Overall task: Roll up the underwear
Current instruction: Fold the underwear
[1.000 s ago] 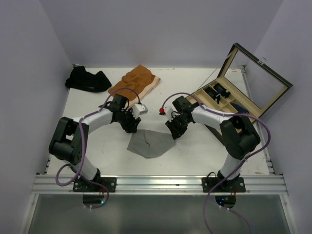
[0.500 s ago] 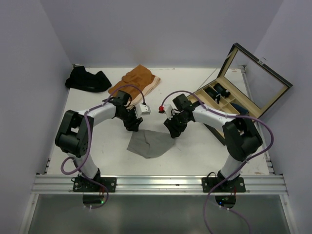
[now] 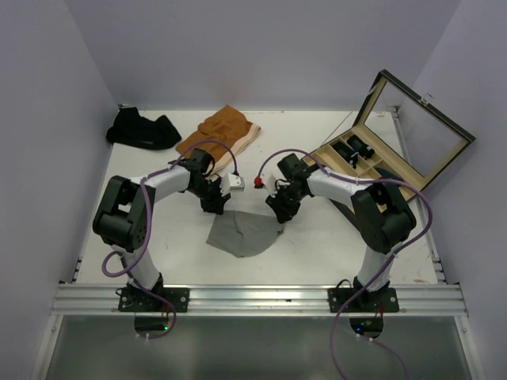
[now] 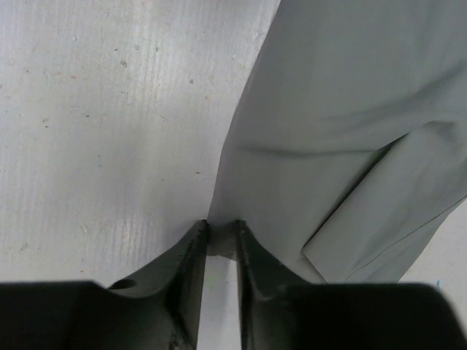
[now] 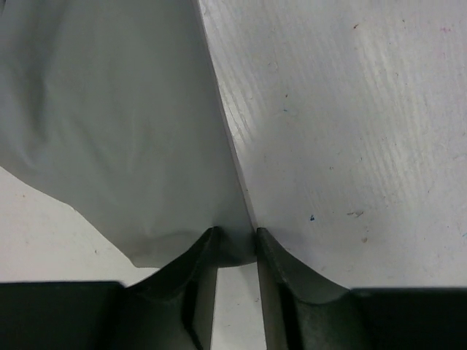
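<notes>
Your left claw (image 4: 221,230) is closing on far-left edge of grey underwear (image 3: 242,235). Your right claw (image 5: 235,238) is closing on far-right corner. Cloth lies flat on counter (image 3: 317,247), between both claws and arm bases.

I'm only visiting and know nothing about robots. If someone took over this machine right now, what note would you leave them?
Left gripper: closing on the far left corner of the grey briefs, down at the table.
Right gripper: closing on the far right corner of the same pair.
Things: the grey briefs lie mostly flat mid-table between the arms. The rust-orange briefs and the black briefs lie at the far edge. The wooden box stands open on the right.
Done: grey pair laid out, about to be gripped at both corners.
Left: roll it, then the others.
</notes>
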`<action>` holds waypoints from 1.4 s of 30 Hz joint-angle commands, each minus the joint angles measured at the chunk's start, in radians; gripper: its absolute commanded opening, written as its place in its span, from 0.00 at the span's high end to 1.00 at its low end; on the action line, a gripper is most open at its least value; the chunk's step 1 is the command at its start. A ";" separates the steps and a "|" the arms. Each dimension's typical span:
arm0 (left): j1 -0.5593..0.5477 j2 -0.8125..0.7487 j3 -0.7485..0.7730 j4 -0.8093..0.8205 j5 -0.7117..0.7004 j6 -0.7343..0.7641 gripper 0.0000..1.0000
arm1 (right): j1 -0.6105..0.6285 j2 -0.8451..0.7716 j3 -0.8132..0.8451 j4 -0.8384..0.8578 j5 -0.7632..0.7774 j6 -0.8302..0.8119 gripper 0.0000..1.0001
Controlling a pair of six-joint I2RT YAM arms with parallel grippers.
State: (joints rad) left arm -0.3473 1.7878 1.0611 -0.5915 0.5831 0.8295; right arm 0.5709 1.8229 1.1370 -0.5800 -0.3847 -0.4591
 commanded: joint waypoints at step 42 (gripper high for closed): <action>0.125 -0.113 0.301 0.225 -0.033 -0.070 1.00 | -0.092 -0.045 0.477 -0.092 -0.003 -0.144 1.00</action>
State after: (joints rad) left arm -0.2306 1.7077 1.3113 -0.4297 0.5468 0.7483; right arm 0.4709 1.8313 1.5669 -0.6586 -0.3981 -0.5697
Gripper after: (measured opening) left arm 0.005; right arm 0.014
